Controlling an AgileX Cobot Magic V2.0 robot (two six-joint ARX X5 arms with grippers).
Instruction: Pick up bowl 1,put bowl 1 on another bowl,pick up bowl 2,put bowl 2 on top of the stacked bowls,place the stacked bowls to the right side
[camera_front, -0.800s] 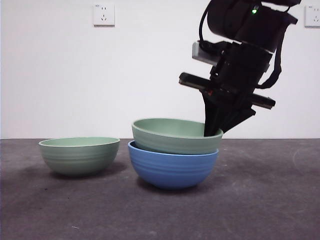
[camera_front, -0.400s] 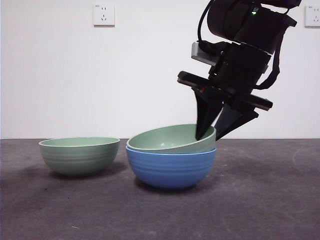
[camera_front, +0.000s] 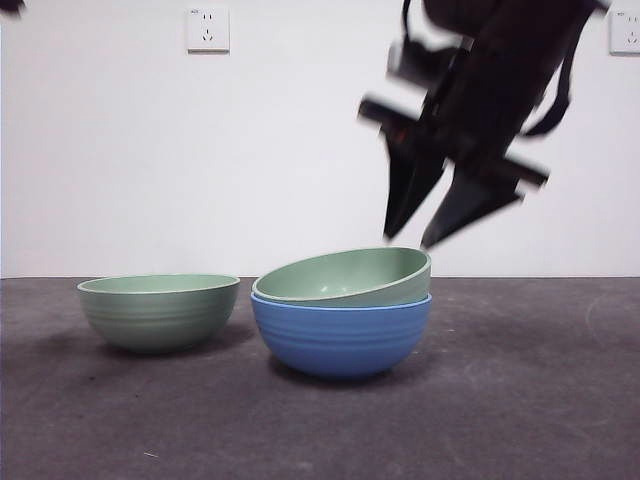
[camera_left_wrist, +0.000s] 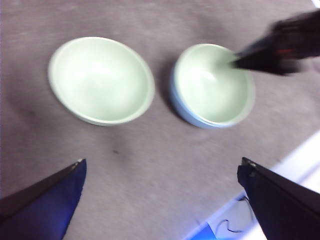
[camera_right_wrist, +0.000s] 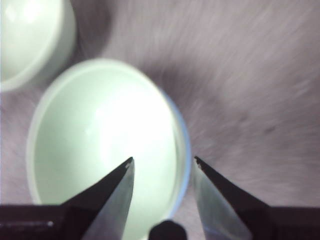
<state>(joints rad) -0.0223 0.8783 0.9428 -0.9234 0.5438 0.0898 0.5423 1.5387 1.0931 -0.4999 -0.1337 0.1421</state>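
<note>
A sage-green bowl (camera_front: 345, 277) sits tilted inside the blue ribbed bowl (camera_front: 340, 335) at the table's middle; both also show in the left wrist view (camera_left_wrist: 214, 84) and the right wrist view (camera_right_wrist: 100, 145). A second green bowl (camera_front: 158, 310) (camera_left_wrist: 101, 80) stands alone to their left. My right gripper (camera_front: 410, 238) (camera_right_wrist: 163, 162) hangs open just above the nested green bowl's right rim, holding nothing and blurred by motion. High above the table, my left gripper (camera_left_wrist: 160, 165) is open and looks down on the bowls.
The dark grey table (camera_front: 520, 400) stretches to both sides of the bowls. A white wall with two power sockets (camera_front: 207, 28) stands behind. A white table edge with a cable (camera_left_wrist: 235, 220) appears in the left wrist view.
My right gripper let go of the green bowl and rose off its rim. The bowl settled lower into the blue one, still tilted.
</note>
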